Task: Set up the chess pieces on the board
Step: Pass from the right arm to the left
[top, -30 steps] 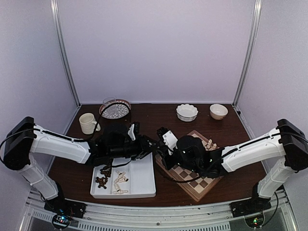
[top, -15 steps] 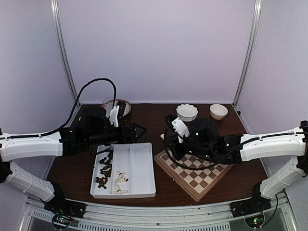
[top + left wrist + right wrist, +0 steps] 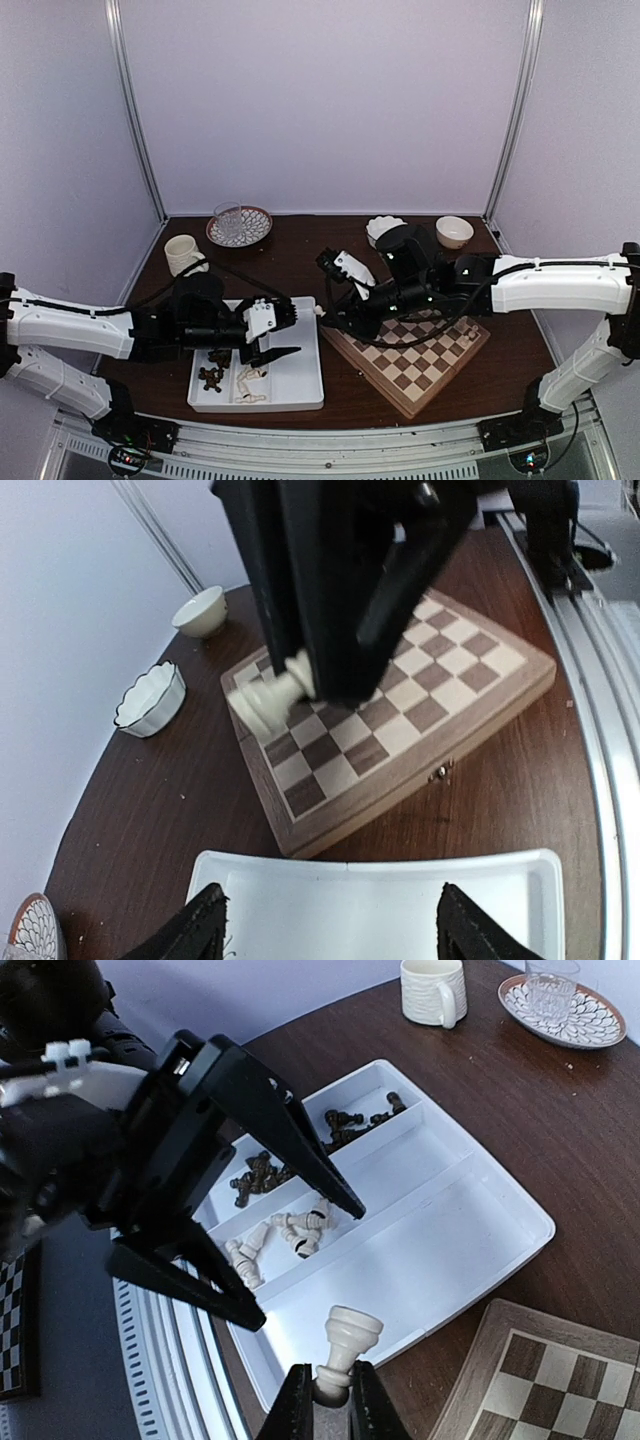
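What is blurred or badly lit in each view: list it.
Top view: even light, soft shadows, all fairly sharp. Left wrist view: the right gripper looms close, dark and soft, its pale piece fuzzy; the board is clearer. Right wrist view: the left gripper is crisp, the white tray evenly lit.

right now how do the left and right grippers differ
The left gripper stands open and empty; the right gripper is shut on a cream chess piece. The left gripper hovers over the white tray; the right gripper hangs by the tray's edge nearest the board. Both have black fingers and point toward each other.
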`<state>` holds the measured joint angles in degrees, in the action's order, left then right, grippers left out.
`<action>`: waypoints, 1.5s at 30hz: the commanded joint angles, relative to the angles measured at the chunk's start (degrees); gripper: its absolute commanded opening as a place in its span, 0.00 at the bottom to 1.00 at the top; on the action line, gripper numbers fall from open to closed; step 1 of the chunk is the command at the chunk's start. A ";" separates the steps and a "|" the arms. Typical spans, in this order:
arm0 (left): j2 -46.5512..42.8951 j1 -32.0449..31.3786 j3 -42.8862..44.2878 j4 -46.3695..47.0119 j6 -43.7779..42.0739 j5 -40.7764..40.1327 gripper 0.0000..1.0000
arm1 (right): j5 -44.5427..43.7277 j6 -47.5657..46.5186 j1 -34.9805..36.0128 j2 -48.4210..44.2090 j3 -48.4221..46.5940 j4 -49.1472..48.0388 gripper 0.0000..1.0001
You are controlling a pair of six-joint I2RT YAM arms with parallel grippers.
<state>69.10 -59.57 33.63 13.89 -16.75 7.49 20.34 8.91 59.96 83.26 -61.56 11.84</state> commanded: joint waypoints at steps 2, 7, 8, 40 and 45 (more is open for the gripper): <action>0.87 0.21 -2.67 7.02 -15.15 -1.37 0.71 | 8.11 -0.65 -0.37 1.65 -1.52 2.97 0.04; 1.43 0.16 -4.62 10.07 -16.64 0.31 0.66 | 13.72 -0.64 -0.37 4.78 -2.10 2.51 0.04; 1.72 0.21 -4.62 10.14 -16.84 1.05 0.65 | 14.96 -0.63 -0.40 5.48 -2.22 2.20 0.04; 3.26 -0.35 -3.23 6.30 -18.63 12.22 0.46 | 19.21 0.37 -0.44 10.99 -2.95 -0.74 0.04; 3.52 -0.39 -3.06 6.08 -18.84 12.17 0.40 | 19.23 0.50 -0.42 10.92 -2.87 -1.11 0.04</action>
<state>72.69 -59.64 29.58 19.20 -34.83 18.37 38.83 9.26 59.94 93.80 -62.76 12.14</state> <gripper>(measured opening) 0.428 0.111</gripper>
